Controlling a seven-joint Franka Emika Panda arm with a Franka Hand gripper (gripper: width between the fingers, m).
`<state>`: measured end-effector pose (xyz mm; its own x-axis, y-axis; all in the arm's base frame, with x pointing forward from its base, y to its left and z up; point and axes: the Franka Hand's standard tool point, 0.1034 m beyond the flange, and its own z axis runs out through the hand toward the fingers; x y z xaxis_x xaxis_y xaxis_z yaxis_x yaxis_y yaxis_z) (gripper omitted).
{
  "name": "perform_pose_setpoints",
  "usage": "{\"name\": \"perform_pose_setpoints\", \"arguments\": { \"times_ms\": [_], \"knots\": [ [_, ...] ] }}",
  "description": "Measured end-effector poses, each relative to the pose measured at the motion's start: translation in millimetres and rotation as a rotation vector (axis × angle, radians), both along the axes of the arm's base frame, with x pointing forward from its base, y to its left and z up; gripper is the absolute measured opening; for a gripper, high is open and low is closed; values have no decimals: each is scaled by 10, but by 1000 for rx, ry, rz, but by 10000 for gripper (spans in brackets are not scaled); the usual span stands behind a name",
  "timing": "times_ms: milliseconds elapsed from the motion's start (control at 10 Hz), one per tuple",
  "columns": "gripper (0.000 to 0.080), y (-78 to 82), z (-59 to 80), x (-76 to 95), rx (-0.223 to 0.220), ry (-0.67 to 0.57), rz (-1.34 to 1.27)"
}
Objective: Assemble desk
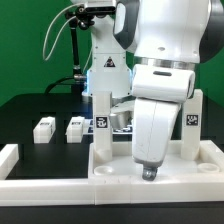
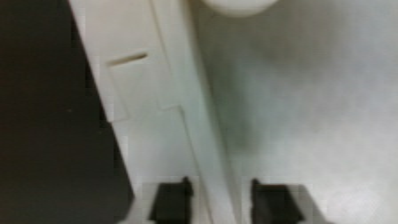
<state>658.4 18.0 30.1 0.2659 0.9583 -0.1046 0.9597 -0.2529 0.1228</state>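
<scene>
Fingers (image 2: pixel 173 200) straddle desk top (image 1: pixel 112 158) rim, one per side, likely to drag or steady it; you can't tell if clamped. Desk top lies under gripper (image 1: pixel 148 172). Upright legs (image 1: pixel 103 118) stand on desk top. Loose legs (image 1: pixel 44 128) wait off it, toward exterior view's left.

White desk top (image 1: pixel 112 160); black-and-white tagged legs (image 1: pixel 75 127)

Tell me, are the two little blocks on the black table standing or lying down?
Lying down. The first leg and the second leg both rest flat on the table.
</scene>
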Motion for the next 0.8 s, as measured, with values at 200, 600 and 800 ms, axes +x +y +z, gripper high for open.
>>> {"name": "perform_pose_setpoints", "arguments": {
  "times_ms": [200, 600, 800],
  "knots": [
    [283, -12, -3, -3, 0, 1, -2],
    [638, -29, -6, -4, 0, 1, -5],
    [646, -34, -7, -5, 0, 1, -6]
  ]
}}
